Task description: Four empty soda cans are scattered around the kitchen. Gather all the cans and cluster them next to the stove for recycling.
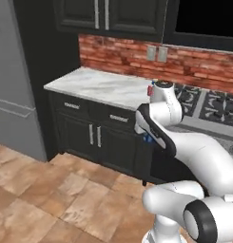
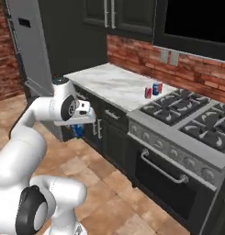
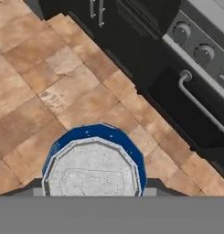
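Right between the fingers, the hand [image 2: 78, 130] is clamping a blue soda can [image 3: 93, 161], hanging upright over the floor; two parked cans [image 2: 153, 90] are sitting up on the counter beside the stove, beyond and above.

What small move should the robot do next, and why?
Probably lift the blue can toward the counter. The pincer holds it low before the cabinets, while a red can and another blue can already stand beside the stove.
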